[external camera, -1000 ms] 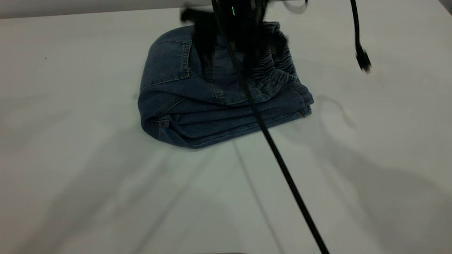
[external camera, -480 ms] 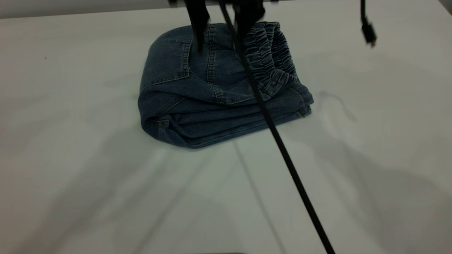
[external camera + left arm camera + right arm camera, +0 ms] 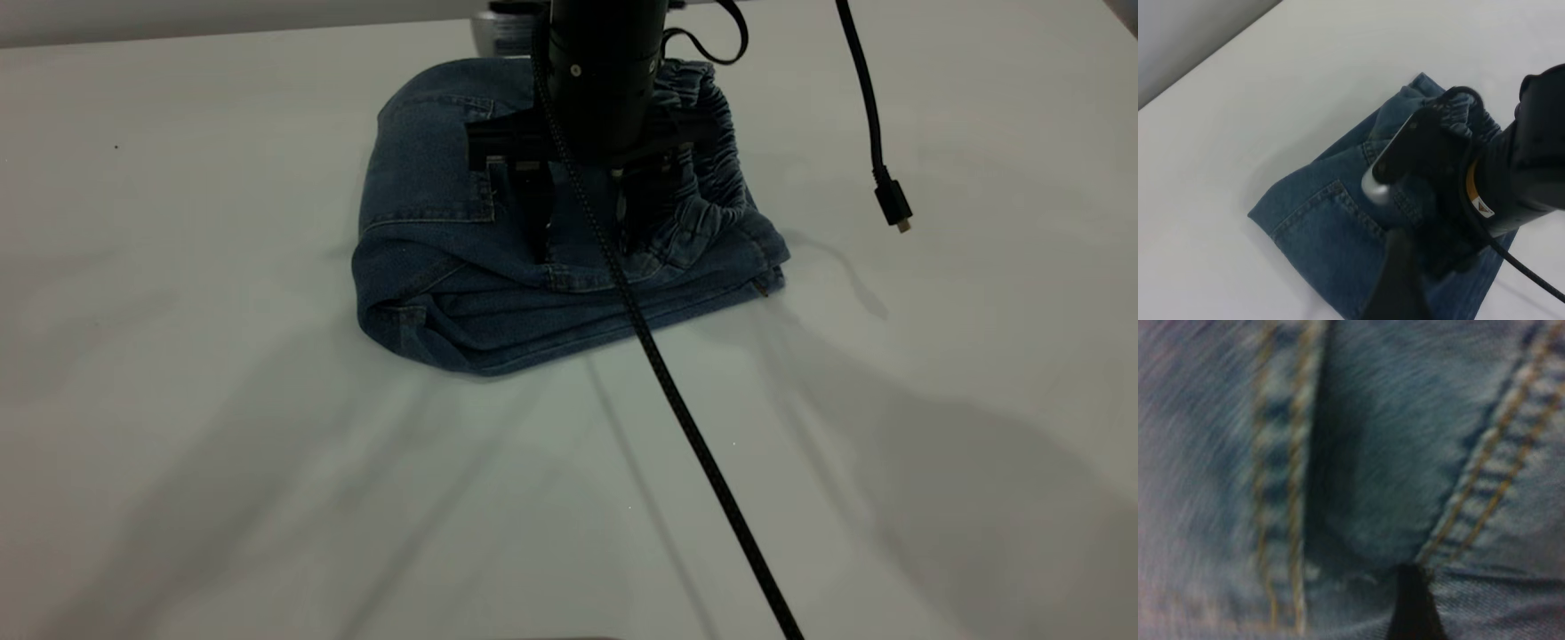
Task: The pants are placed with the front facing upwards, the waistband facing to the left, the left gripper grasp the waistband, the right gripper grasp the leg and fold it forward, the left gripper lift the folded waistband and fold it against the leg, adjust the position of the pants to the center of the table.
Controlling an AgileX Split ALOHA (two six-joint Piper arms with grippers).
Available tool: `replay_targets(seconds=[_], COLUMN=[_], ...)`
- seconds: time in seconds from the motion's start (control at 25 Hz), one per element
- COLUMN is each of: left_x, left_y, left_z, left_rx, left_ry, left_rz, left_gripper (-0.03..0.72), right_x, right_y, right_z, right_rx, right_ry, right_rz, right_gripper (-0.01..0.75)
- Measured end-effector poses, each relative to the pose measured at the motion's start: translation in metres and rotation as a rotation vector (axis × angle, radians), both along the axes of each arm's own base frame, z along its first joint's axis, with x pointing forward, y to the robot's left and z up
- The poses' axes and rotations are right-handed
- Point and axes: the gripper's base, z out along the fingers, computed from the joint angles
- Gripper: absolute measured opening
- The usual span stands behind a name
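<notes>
The blue denim pants (image 3: 444,267) lie folded into a compact bundle on the white table (image 3: 178,400), with the elastic waistband (image 3: 716,173) on top at the right side. My right gripper (image 3: 587,236) stands straight down on the bundle, open, with both fingertips pressed onto the denim near the centre seam. The right wrist view is filled with denim (image 3: 1391,467) and stitching, with one dark fingertip (image 3: 1411,607) touching it. The left wrist view looks from above onto the pants (image 3: 1318,233) and the right arm (image 3: 1531,167); only a dark blurred part of the left gripper shows there.
A black braided cable (image 3: 693,427) runs from the right arm diagonally toward the table's front edge. A loose cable with a plug (image 3: 893,209) hangs over the table right of the pants. The table's far edge (image 3: 222,27) lies behind the bundle.
The right gripper has come down from the top of the view onto the folded pants. The hanging plug has swung lower. The pants have hardly shifted.
</notes>
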Motion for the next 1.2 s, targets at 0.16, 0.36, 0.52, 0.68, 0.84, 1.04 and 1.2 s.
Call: replay_targets(seconds=[0.16, 0.36, 0.52, 0.68, 0.84, 1.04, 1.2], left_x=[0.000, 0.000, -0.001, -0.002, -0.002, -0.001, -0.008], left_y=[0.000, 0.000, 0.000, 0.001, 0.001, 0.002, 0.005], left_z=[0.000, 0.000, -0.001, -0.002, -0.002, -0.002, 0.007], left_rx=[0.002, 0.004, 0.009, 0.017, 0.019, 0.030, 0.025], left_ry=[0.004, 0.006, 0.013, 0.029, 0.034, 0.013, 0.002], left_rz=[-0.001, -0.001, -0.002, -0.004, -0.004, -0.002, -0.003], left_gripper=[0.552, 0.552, 0.552, 0.552, 0.552, 0.552, 0.552], right_x=[-0.001, -0.001, -0.001, -0.001, -0.001, 0.002, 0.006], right_y=[0.001, 0.003, 0.005, 0.007, 0.005, -0.006, -0.016], right_z=[-0.004, -0.005, -0.005, -0.005, 0.001, 0.039, 0.106], right_rx=[0.009, 0.022, 0.053, 0.070, 0.054, -0.059, -0.104], right_ry=[0.065, 0.103, 0.136, 0.154, 0.135, 0.010, -0.134], right_rz=[-0.219, -0.348, -0.432, -0.470, -0.452, -0.287, -0.125], right_gripper=[0.425, 0.425, 0.425, 0.425, 0.425, 0.425, 0.425])
